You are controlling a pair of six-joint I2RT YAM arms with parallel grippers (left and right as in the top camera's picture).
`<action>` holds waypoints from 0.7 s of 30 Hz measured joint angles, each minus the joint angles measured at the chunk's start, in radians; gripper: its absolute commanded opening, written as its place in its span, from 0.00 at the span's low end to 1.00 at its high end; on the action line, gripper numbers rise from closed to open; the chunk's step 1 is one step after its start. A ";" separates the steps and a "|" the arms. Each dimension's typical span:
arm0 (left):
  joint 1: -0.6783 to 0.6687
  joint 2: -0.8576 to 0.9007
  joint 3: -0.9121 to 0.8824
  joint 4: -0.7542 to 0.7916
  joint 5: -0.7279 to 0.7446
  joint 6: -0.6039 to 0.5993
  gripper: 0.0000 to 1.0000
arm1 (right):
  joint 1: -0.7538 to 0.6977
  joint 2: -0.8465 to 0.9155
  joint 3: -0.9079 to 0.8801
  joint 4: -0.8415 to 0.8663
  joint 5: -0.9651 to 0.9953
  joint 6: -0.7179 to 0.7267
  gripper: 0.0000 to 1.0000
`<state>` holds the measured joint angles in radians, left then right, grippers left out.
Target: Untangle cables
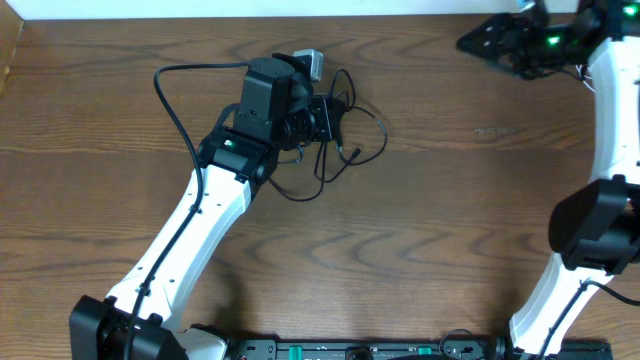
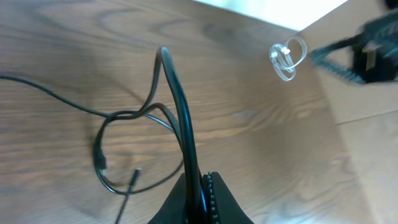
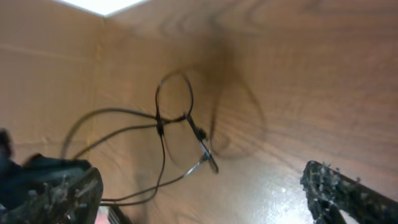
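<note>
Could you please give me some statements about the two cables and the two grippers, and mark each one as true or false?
1. The left gripper is shut on the black cable. True.
2. The right gripper grips the white cable. False: it is open and holds nothing.
3. The white cable is wound into the black cable. False: it lies apart from it, as a small coil on its own.
4. The table has a brown wood surface. True.
</note>
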<state>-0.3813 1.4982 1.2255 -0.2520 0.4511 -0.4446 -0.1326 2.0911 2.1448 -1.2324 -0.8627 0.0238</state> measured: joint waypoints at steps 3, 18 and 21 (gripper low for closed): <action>0.002 0.000 0.000 0.048 0.045 -0.035 0.08 | 0.059 0.000 0.000 -0.047 0.077 -0.022 0.86; 0.140 0.000 0.000 0.329 0.397 -0.328 0.08 | 0.342 0.044 -0.001 -0.042 0.304 -0.114 0.59; 0.144 0.000 0.000 0.333 0.431 -0.361 0.08 | 0.379 0.063 -0.001 -0.006 0.319 -0.106 0.56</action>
<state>-0.2371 1.4979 1.2255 0.0807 0.8825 -0.8059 0.2462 2.1544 2.1437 -1.2385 -0.5434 -0.0826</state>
